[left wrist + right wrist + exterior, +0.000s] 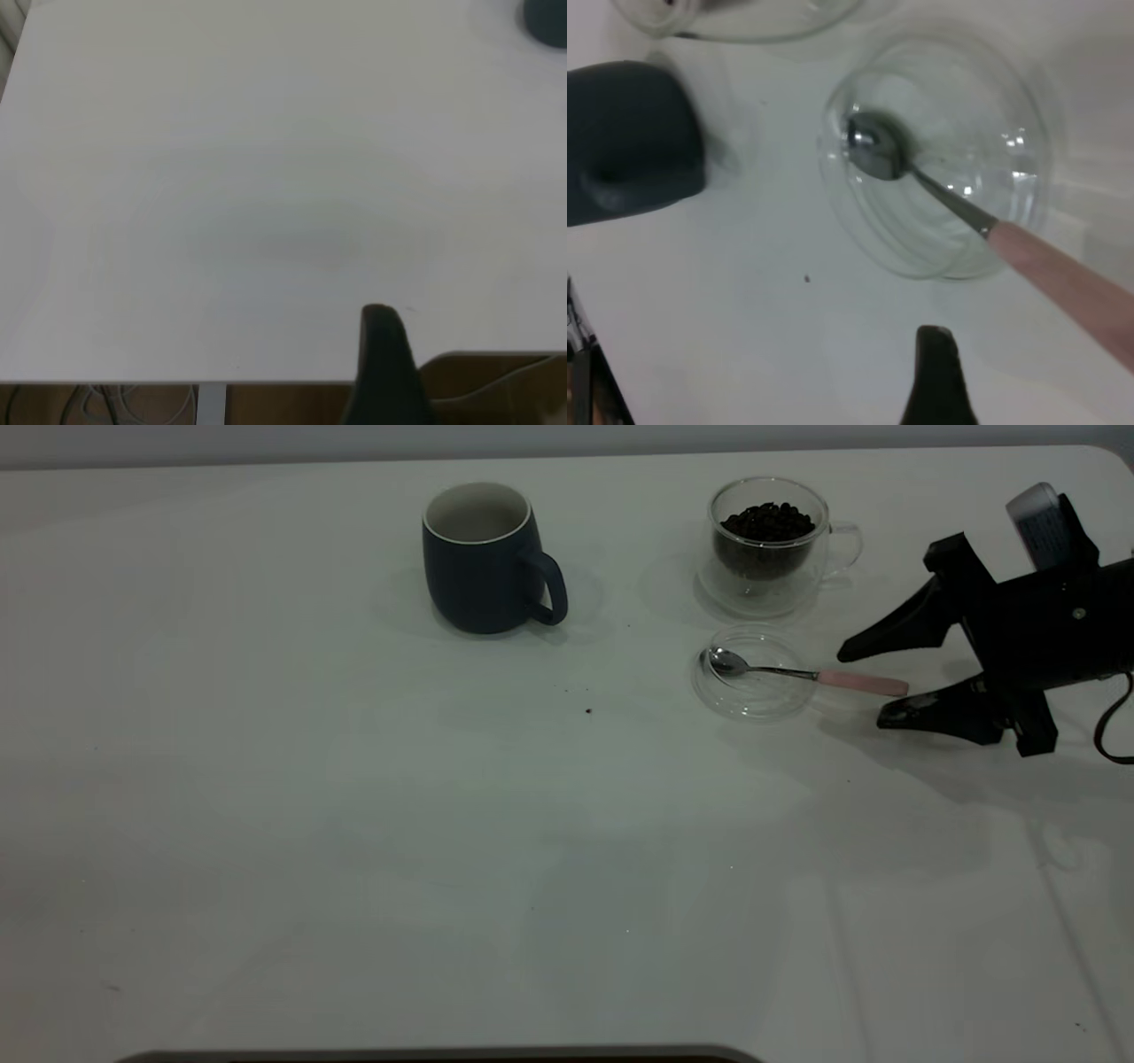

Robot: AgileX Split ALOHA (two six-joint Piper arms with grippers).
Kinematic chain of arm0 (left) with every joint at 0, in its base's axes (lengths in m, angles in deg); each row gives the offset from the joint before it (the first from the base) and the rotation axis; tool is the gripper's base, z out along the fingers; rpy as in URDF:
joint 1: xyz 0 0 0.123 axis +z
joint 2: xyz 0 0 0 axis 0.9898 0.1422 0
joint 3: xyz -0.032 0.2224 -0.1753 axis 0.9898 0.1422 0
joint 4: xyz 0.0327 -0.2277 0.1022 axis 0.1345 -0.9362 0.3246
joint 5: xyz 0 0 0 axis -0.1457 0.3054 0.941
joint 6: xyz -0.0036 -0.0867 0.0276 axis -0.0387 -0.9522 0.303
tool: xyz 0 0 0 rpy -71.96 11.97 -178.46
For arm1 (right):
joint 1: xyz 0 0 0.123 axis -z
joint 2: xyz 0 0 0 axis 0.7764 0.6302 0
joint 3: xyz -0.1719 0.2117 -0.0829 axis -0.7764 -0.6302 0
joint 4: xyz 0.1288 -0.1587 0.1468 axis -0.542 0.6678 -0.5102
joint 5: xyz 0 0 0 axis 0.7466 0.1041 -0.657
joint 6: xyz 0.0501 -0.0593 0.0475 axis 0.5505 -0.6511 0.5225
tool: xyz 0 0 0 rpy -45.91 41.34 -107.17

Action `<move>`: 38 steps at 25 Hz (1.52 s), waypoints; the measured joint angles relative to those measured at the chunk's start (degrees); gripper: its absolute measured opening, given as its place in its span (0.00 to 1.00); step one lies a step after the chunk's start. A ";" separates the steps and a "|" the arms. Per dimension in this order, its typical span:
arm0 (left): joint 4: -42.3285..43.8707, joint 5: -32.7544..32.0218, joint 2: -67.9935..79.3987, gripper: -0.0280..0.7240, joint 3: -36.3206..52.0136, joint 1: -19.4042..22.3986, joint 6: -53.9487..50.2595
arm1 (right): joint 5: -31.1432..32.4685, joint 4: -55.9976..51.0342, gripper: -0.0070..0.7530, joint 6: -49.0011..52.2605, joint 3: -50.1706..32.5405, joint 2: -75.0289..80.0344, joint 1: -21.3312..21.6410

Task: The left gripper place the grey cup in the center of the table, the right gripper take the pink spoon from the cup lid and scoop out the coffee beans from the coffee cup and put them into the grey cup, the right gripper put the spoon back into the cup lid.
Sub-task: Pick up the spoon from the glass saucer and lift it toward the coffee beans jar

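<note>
The right gripper (873,689) has its jaws spread wide, empty, flanking the tip of the pink spoon (802,674); the spoon's metal bowl lies in the cup lid (753,695), the handle jutting over the rim toward the jaws; it looks light, stiff and slick, best pinched mid-handle; the glass lid may skid on the counter (354,824); the left gripper's jaws are open.

Dim, even light over a white table (354,824)

Soft shadows pool at four o'clock; the lid (939,159) glints, and the wrist views blur.
</note>
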 joint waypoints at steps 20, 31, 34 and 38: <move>0.00 0.00 0.00 0.79 0.00 0.00 -0.19 | -0.13 0.05 0.79 -6.43 6.36 0.14 0.00; 0.00 0.00 0.00 0.79 0.00 0.00 -0.19 | -3.94 2.52 0.79 -9.69 6.38 0.14 0.00; 0.00 0.00 0.00 0.79 0.00 0.00 -0.19 | -3.99 2.58 0.79 -10.58 6.38 0.14 0.00; 0.00 0.00 0.00 0.79 0.00 0.00 -0.12 | -4.20 3.29 0.79 -11.08 7.78 0.87 0.00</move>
